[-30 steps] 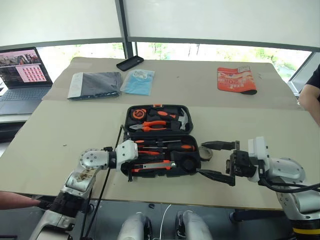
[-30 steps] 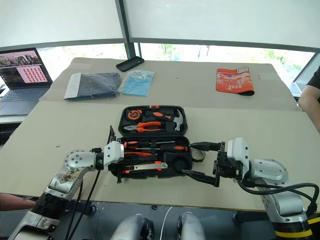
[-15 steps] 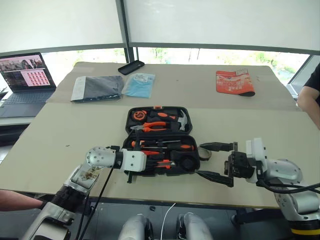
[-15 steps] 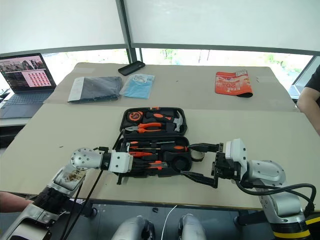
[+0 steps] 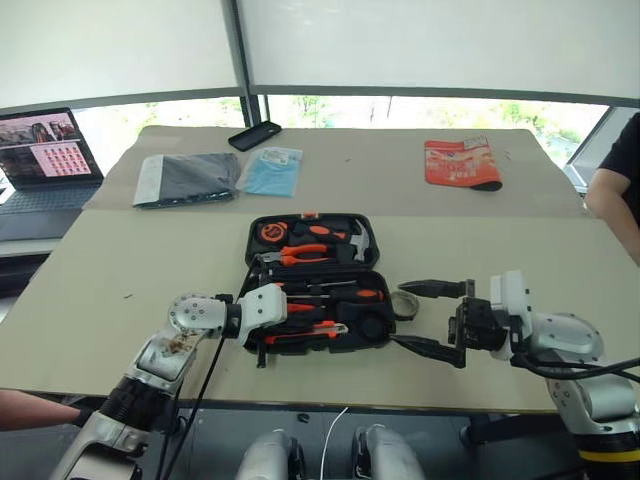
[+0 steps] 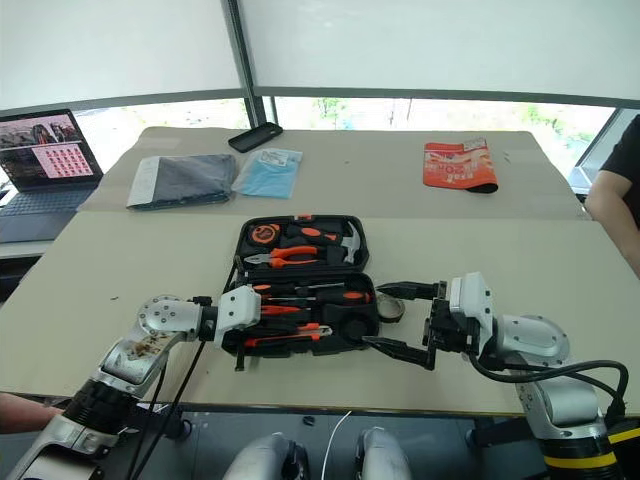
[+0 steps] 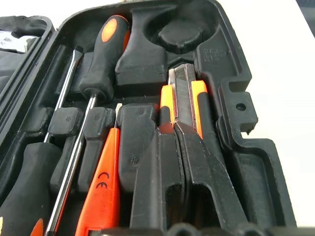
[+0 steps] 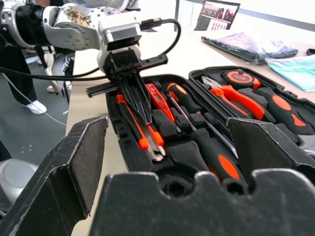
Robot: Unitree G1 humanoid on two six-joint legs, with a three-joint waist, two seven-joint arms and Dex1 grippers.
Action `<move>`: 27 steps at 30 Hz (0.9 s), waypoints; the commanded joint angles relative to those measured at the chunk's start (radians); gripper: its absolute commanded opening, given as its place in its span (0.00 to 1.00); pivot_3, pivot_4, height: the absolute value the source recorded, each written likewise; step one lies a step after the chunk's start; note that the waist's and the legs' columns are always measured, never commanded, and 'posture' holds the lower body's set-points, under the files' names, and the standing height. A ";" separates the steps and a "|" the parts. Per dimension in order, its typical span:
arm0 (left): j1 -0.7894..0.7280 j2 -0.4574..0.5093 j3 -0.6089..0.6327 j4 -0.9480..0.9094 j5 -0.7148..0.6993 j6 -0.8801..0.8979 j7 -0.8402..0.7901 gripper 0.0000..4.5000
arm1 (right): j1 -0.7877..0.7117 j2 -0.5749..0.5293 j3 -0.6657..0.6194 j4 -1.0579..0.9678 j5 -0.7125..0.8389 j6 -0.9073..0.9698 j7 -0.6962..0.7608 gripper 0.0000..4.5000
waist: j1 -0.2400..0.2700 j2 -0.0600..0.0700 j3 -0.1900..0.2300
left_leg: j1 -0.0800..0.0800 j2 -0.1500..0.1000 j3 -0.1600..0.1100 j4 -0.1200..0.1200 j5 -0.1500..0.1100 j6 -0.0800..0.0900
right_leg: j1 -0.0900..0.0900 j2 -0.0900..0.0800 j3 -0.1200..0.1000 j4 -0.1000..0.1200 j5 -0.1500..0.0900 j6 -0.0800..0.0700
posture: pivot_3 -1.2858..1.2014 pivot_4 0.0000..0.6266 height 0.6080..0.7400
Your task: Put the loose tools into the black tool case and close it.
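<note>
So we're at the tidy-up stage — the black tool case point(image 5: 312, 280) lies open in the middle of the table point(image 5: 120, 260), with both screwdrivers point(image 8: 206, 142), the tester screwdriver point(image 7: 101, 189) and the utility knife point(image 7: 183, 96) sitting in its near half. Our left gripper point(image 8: 140, 105) has its fingers pinched together with nothing between them, pressing down on the knife. Our right gripper point(image 5: 432, 318) hangs spread wide by the tape roll point(image 5: 408, 303), just beside the case — that probably goes in next, then the lid.
</note>
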 commanded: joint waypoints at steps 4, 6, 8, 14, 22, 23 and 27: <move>0.070 0.018 0.284 -0.084 -0.320 0.034 -0.065 0.35 | 0.097 -0.084 -0.197 0.053 -0.003 -0.076 0.043 1.00 | 0.001 -0.010 0.007 | -0.013 0.000 -0.002 0.001 0.005 0.007 | -0.009 0.000 -0.002 0.000 0.001 0.001 | 0.52 0.24 1.00; 0.112 0.049 0.347 -0.111 -0.372 0.045 -0.085 0.51 | 0.144 -0.096 -0.246 0.088 -0.035 -0.130 0.047 1.00 | 0.000 -0.011 0.007 | -0.018 0.000 -0.001 0.002 0.005 0.007 | -0.015 0.001 -0.001 0.000 0.001 0.001 | 0.52 0.24 1.00; 0.170 0.061 0.433 -0.136 -0.468 0.059 -0.112 0.62 | 0.206 -0.103 -0.292 0.134 -0.060 -0.185 0.063 1.00 | -0.003 -0.011 0.007 | -0.019 0.000 0.000 0.002 0.007 0.001 | -0.016 0.003 -0.001 0.000 0.001 0.000 | 0.52 0.24 1.00; 0.339 0.162 0.550 -0.112 -0.494 0.018 -0.266 0.98 | 0.341 -0.086 -0.363 0.261 -0.120 -0.322 0.090 1.00 | -0.009 -0.011 0.007 | -0.018 -0.002 0.003 0.002 0.003 0.003 | -0.015 0.003 -0.001 -0.001 -0.002 0.004 | 0.52 0.24 1.00; 0.413 0.158 0.537 -0.128 -0.469 -0.047 -0.350 0.98 | 0.210 -0.124 -0.226 0.303 -0.250 -0.466 0.086 1.00 | -0.021 -0.010 0.009 | -0.016 -0.001 0.004 0.002 -0.003 -0.001 | -0.016 0.000 0.000 -0.001 -0.005 -0.001 | 0.52 0.24 1.00; 0.402 0.149 0.523 -0.149 -0.470 -0.048 -0.339 0.98 | 0.188 -0.148 -0.198 0.269 -0.249 -0.428 0.101 1.00 | -0.021 -0.009 0.010 | -0.016 0.000 0.004 0.002 -0.003 -0.001 | -0.016 -0.001 0.000 -0.001 -0.004 -0.001 | 0.52 0.24 1.00; 0.372 0.120 0.463 -0.234 -0.469 -0.030 -0.291 0.98 | 0.083 -0.254 -0.077 0.125 -0.242 -0.209 0.123 1.00 | -0.015 -0.008 0.011 | -0.016 0.000 0.004 0.002 0.001 -0.003 | -0.017 -0.002 0.001 0.002 -0.002 -0.002 | 0.52 0.24 1.00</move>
